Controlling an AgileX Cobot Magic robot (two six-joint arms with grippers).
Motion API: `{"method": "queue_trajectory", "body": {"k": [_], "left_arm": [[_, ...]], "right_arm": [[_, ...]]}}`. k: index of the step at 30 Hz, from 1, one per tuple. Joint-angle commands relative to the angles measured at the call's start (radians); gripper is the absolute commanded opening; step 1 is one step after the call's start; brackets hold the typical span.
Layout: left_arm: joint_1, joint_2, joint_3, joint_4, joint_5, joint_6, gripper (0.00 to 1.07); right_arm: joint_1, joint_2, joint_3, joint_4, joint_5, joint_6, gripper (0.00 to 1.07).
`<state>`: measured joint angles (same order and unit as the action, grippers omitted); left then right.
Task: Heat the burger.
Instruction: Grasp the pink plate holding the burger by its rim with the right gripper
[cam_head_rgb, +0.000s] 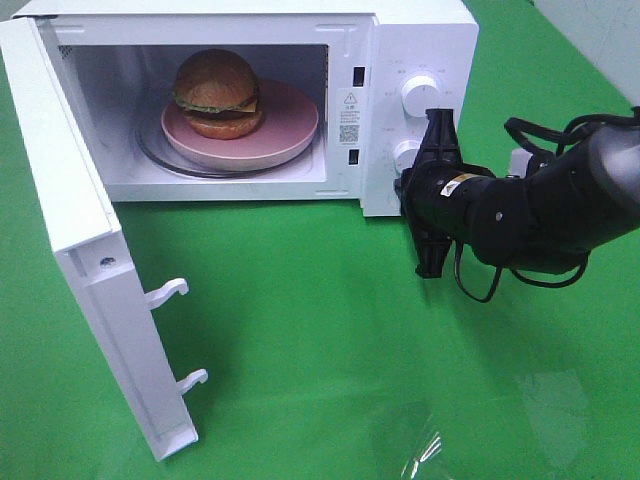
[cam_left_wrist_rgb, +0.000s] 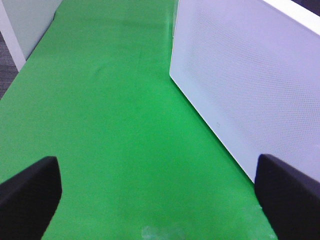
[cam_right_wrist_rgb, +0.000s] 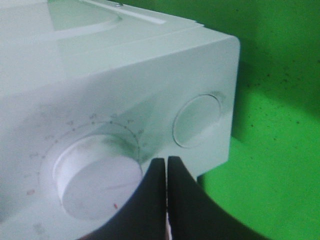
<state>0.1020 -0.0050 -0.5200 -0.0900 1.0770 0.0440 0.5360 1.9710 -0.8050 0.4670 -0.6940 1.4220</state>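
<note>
Only the high view shows the burger (cam_head_rgb: 218, 93): glossy brown bun, green lettuce frill and dark patty. It sits on a pink plate (cam_head_rgb: 292, 125) inside the open microwave (cam_head_rgb: 420, 40) at the counter's (cam_head_rgb: 300, 330) far edge. The right wrist view shows the right pincer (cam_right_wrist_rgb: 166, 167) closed and empty beside a dial (cam_right_wrist_rgb: 95, 177). The left wrist view shows the left pincer (cam_left_wrist_rgb: 157, 167) spread wide, holding nothing.

A lab-style test bench: a white microwave (cam_head_rgb: 440, 50) on a plain green sheet (cam_head_rgb: 300, 330) (studio-like).
</note>
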Motion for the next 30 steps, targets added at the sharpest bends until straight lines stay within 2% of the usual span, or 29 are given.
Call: {"method": "queue_trajectory", "body": {"k": [1, 11, 24, 30], "left_arm": [[0.003, -0.016, 0.003, -0.007, -0.007, -0.003, 0.96], [0.003, -0.016, 0.003, -0.007, -0.007, -0.003, 0.96], [0.003, -0.016, 0.003, -0.007, -0.007, -0.003, 0.96], [0.003, -0.016, 0.003, -0.007, -0.007, -0.003, 0.96]], "right_arm": [[-0.007, -0.074, 0.032, -0.028, 0.112, -0.097, 0.0], [-0.007, -0.197, 0.041, -0.031, 0.358, -0.429, 0.01], [-0.007, -0.322, 0.04, -0.199, 0.683, -0.766, 0.03], [-0.007, -0.368, 0.04, -0.236, 0.806, -0.892, 0.03]]}}
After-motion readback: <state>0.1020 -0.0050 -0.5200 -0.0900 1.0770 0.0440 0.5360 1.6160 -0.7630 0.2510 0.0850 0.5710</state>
